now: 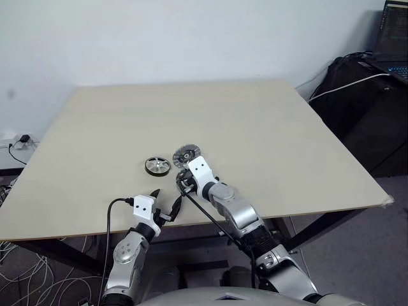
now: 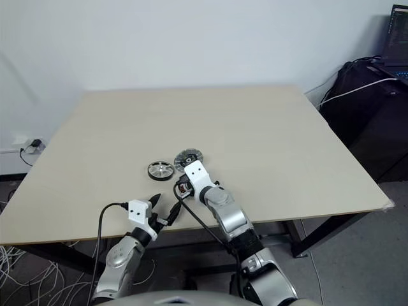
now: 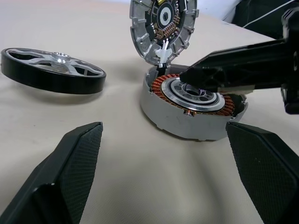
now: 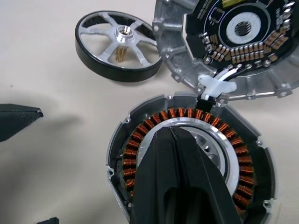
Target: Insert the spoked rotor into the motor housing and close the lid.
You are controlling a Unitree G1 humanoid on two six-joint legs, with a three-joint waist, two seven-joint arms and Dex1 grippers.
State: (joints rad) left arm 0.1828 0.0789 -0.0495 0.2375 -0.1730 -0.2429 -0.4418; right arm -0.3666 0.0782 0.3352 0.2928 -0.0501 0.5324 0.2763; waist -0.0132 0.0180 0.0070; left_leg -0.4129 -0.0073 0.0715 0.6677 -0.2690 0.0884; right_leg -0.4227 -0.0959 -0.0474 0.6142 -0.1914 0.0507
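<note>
Nearest, at the table's (image 1: 306, 127) front edge: left gripper (image 1: 167, 203) spread wide and grasping nothing, hovering just short of the parts. Just beyond it, right gripper (image 4: 180, 140) clenched, fingers pressed together with nothing visibly between them, tips down over the silver centre of the motor housing (image 4: 187, 154), inside the ring of copper windings. Housing flat on the table, open and without a rotor in it. Behind the housing, touching its far rim: lid (image 4: 229, 46) tilted up on edge, circuit side showing, tied to the housing by a short white-ended lead. Beside these, toward the robot's left and apart from the housing: spoked rotor (image 4: 119, 46) lying flat, untouched. Judged step: still the preparing stage, probing or steadying the housing centre; insertion not begun, lid not closed. Next move, likely: lift the closed fingers clear of the bore, reach across to the rotor, grip by rim or hub, then lower it squarely over the windings, keeping clear of the propped lid and its lead.
</note>
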